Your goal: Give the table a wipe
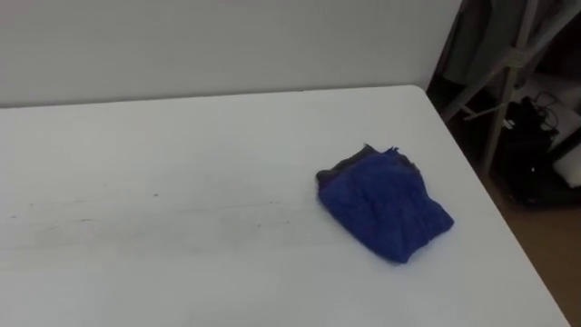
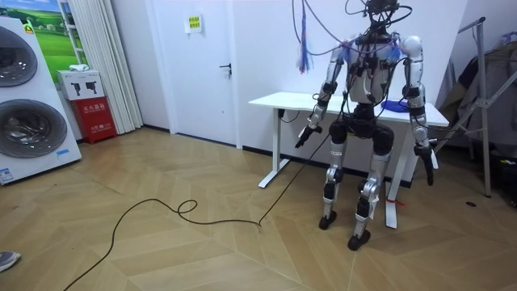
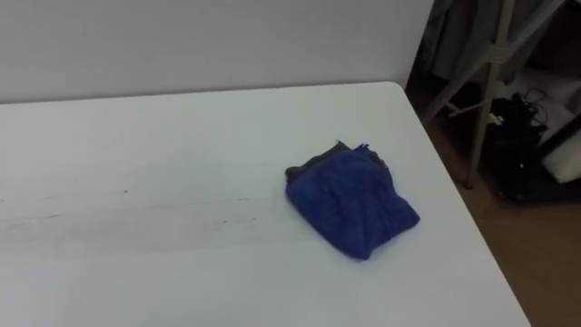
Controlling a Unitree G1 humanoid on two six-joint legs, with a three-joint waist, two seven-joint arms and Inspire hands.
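The fingers of my left hand (image 2: 305,136) and right hand (image 2: 425,155) are wide open: both hang low at the robot's sides. The blue cloth (image 1: 386,214) lies bunched on the table (image 1: 182,127), above and ahead of the right fingers, well apart from both hands. Faint smudges (image 1: 182,216) run left of it. A metal stand (image 1: 501,100) sits past the table's right edge
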